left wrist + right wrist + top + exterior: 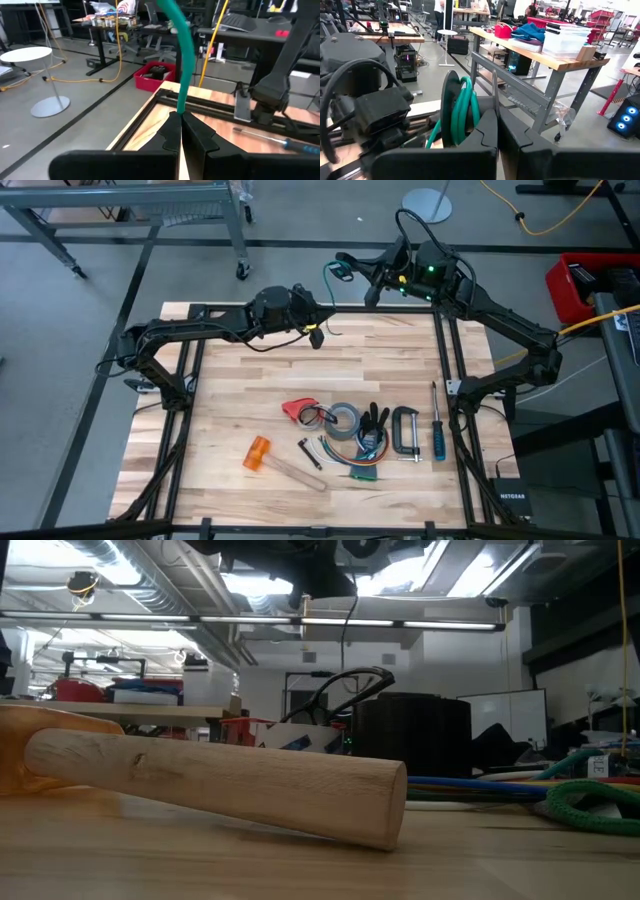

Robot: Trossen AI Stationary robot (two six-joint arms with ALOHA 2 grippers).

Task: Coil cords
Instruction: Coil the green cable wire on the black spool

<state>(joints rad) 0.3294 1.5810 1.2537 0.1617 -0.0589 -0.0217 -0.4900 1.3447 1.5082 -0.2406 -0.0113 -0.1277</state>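
Both grippers hold the cord near the table's far edge.

The left gripper (180,117) pinches the green cord (184,55). The right gripper (496,117) seems squeezed on its loops.

Both arms are matte black, built of slim tubular links with bulkier rounded joint housings. The left arm (215,325) carries a small yellow mark near its wrist. The right arm (500,320) shows a green indicator light, with a black cable looping above its wrist housing.
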